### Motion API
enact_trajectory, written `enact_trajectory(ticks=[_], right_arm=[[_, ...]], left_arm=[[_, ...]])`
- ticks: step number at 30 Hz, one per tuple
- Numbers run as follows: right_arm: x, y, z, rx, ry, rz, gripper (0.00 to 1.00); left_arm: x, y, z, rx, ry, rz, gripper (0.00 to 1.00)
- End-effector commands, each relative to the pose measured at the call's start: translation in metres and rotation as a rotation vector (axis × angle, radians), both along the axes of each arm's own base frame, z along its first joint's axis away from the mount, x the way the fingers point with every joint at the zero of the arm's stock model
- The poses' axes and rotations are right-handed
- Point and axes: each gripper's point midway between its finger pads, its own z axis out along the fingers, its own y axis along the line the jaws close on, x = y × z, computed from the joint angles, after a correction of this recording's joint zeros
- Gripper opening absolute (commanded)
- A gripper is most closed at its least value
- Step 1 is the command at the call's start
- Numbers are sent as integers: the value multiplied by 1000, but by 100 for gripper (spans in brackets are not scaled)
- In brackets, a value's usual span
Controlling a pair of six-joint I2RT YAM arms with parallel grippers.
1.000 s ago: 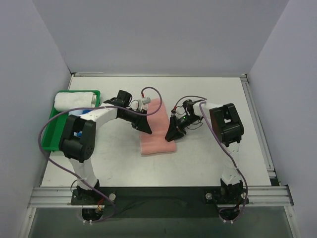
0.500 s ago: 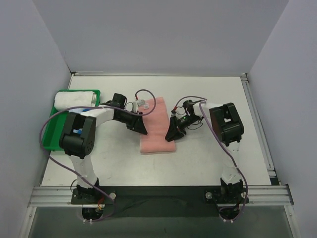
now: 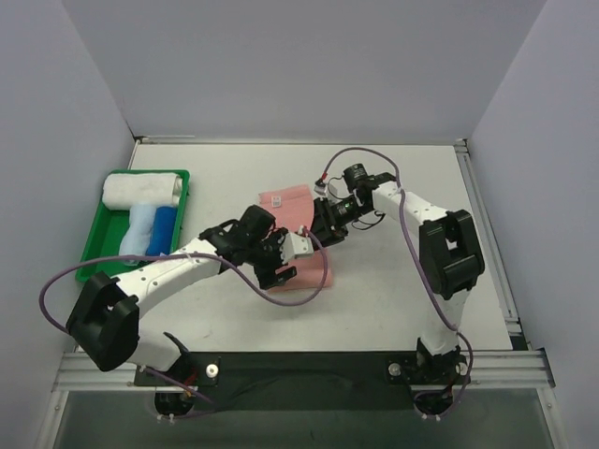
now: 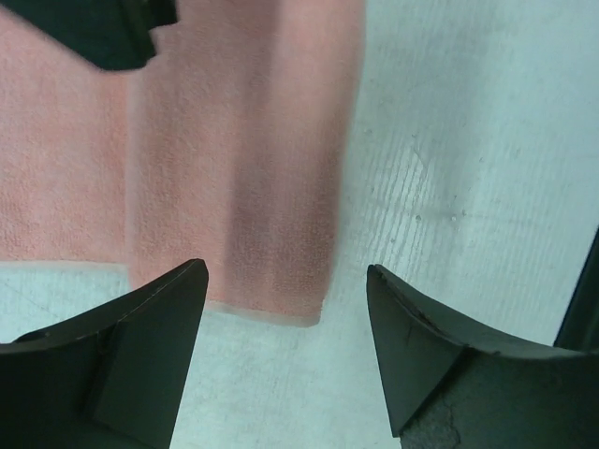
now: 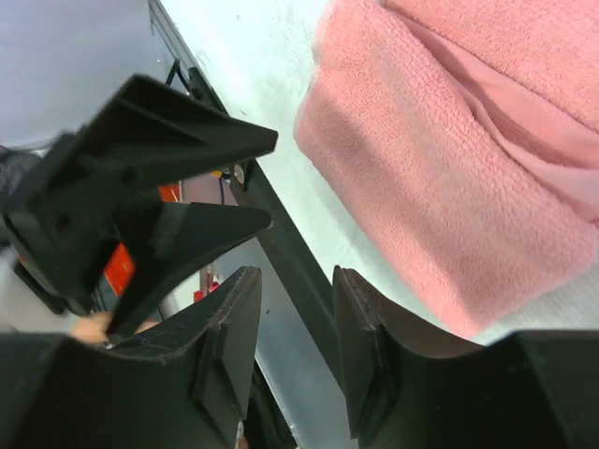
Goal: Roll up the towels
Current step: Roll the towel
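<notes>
The salmon pink towel lies flat in the middle of the table, with a fold across its width near the close end. My left gripper hovers over its near part, open, and only the towel's corner shows ahead of the empty jaws. My right gripper is at the towel's far right side, open with nothing between its fingers, and the towel lies just beside it. A light blue towel lies in the green tray at the left.
The tray also holds a white rolled towel and a darker blue cloth. Purple cables loop over the pink towel. In the right wrist view the left gripper is close by. Grey walls enclose the table on three sides.
Both grippers have opened. The left arm swung from the towel's left edge round to its near part. The right gripper moved up along the right edge toward the far end.
</notes>
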Motion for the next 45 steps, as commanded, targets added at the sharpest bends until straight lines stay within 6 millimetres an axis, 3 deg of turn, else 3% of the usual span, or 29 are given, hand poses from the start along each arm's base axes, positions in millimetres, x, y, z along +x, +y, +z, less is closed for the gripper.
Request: enact_trajectory(ticks=[1,2,3,7,10,18,20,21,22,24,25,26,27,29,30,33,36,39,41,42,45], right_arm=[[-11,4,-31,-72,82,36,36],[-15,7,-40,-90,102,50,35],[-17,8,-49,-110,116,54,34],[-23,6,-93,-178,213,67,30],[-20,5,-106,-196,249,53,28],[-23,5,-111,-198,286,45,26],[-20,3,-105,-193,264,39,25],[-18,1,-102,-194,252,35,25],[-11,-1,-93,-182,219,22,26],[1,-9,-81,-178,174,-12,27],[8,-14,-66,-167,127,-29,28],[20,-26,-58,-165,99,-73,34],[27,-35,-43,-161,43,-101,39],[41,-62,-29,-155,-26,-157,53],[46,-73,-23,-161,-66,-176,54],[49,-107,27,-160,-256,-205,59],[47,-143,46,-263,-452,-170,59],[16,-176,81,-371,-663,-135,59],[-3,-183,91,-396,-726,-101,60],[-23,-184,99,-395,-774,-67,61],[-61,-175,110,-359,-851,6,61]], left_arm=[[12,1,-8,147,-226,-58,79],[13,4,-15,189,-268,-59,80],[7,-8,-14,183,-320,-101,80],[-2,-15,-30,251,-449,-206,80],[-10,-17,-49,283,-484,-250,79],[6,-12,-86,366,-538,-160,68],[2,-11,-89,366,-512,-166,58],[-10,-1,-98,404,-444,-186,52],[-14,-6,-93,395,-403,-209,32],[-42,3,-101,397,-235,-276,21],[-53,-7,-95,347,-167,-317,16],[-60,-4,-95,343,-109,-336,5],[-65,5,-95,352,-30,-325,1],[-69,-6,-86,283,95,-323,0],[-78,2,-86,295,187,-316,0],[-76,0,-74,231,394,-286,0],[-70,0,-74,207,533,-259,0],[-66,1,-81,201,680,-228,0],[-64,3,-91,191,800,-205,0],[-60,2,-88,182,833,-206,0],[-57,8,-101,189,949,-176,0]])
